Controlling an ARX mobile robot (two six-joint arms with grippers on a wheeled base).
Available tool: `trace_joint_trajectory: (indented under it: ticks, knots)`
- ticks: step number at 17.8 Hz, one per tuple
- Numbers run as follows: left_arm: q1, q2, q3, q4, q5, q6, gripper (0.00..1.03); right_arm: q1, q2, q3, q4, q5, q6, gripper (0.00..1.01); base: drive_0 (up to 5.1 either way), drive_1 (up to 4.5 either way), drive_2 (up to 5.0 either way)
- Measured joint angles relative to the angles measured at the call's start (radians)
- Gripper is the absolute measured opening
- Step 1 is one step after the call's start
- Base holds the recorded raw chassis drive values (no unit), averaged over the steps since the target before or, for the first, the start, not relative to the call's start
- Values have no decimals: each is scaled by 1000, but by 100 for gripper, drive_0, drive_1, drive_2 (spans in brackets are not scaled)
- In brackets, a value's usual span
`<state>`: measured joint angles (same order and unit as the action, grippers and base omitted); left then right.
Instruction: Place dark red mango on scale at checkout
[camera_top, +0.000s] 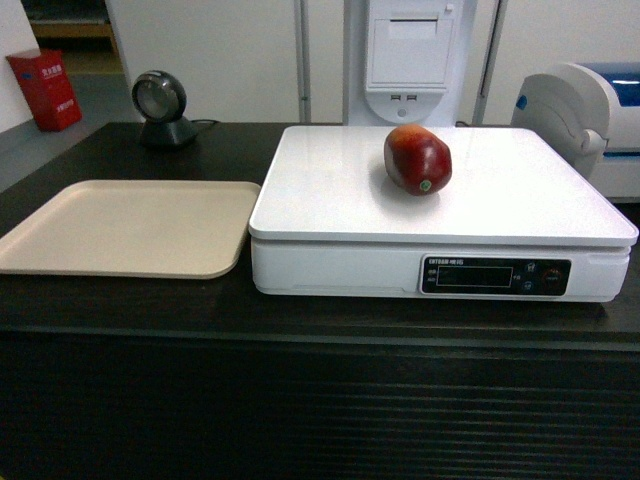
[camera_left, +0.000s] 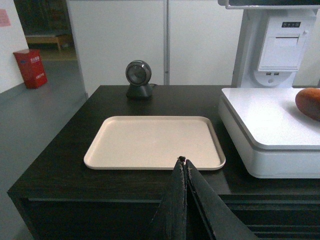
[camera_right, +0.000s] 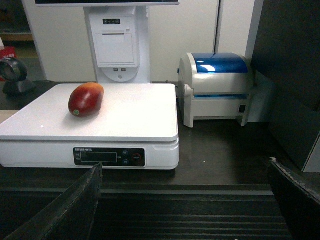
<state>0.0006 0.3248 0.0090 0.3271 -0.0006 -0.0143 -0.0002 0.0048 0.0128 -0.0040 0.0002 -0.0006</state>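
Although the dark red mango (camera_top: 417, 159) lies free on the scale (camera_top: 330, 200), its rounded body could roll if the tabletop (camera_top: 150, 300) is bumped; the left end effector (camera_left: 184, 162) is pinched closed, the right end effector (camera_right: 182, 172) spread wide, both empty.

Black gripper fingers showing at the bottom of both wrist views

The left gripper (camera_left: 185, 165) is showing two flat, matte black fingers (camera_left: 172, 210) tapering to thin tips with slightly frayed, pale-specked edges. The right gripper (camera_right: 185, 200) is showing broad dark fingers (camera_right: 75, 210) with worn, lightly scuffed rims, one at each lower corner.
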Motion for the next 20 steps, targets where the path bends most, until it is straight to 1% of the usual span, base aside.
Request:
trace_joint_trajectory:
  ticks: [11, 12, 13, 14, 15, 16, 19, 20]
  knots:
    - [0, -153, 0, -152, 0, 0, 2, 0, 0, 0, 0, 0, 0, 98, 0, 0, 0]
    - [0, -172, 1, -185, 0, 0, 2, 0, 0, 0, 0, 0, 0, 98, 0, 0, 0]
    - [0, -235, 1, -277, 0, 0, 2, 0, 0, 0, 0, 0, 0, 98, 0, 0, 0]
    - [0, -310, 0, -339, 0, 0, 2, 0, 0, 0, 0, 0, 0, 98, 0, 0, 0]
    - [0, -315, 8, -317, -2, 0, 2, 0, 0, 0, 0, 0, 0, 98, 0, 0, 0]
    - [0, -315, 0, -335, -2, 0, 2, 0, 0, 0, 0, 0, 0, 98, 0, 0, 0]
    - [0, -315, 0, -332, 0, 0, 2, 0, 0, 0, 0, 0, 0, 98, 0, 0, 0]
    - [0, -315, 0, -330, 1, 0, 7, 0, 0, 0, 0, 0, 0, 98, 0, 0, 0]
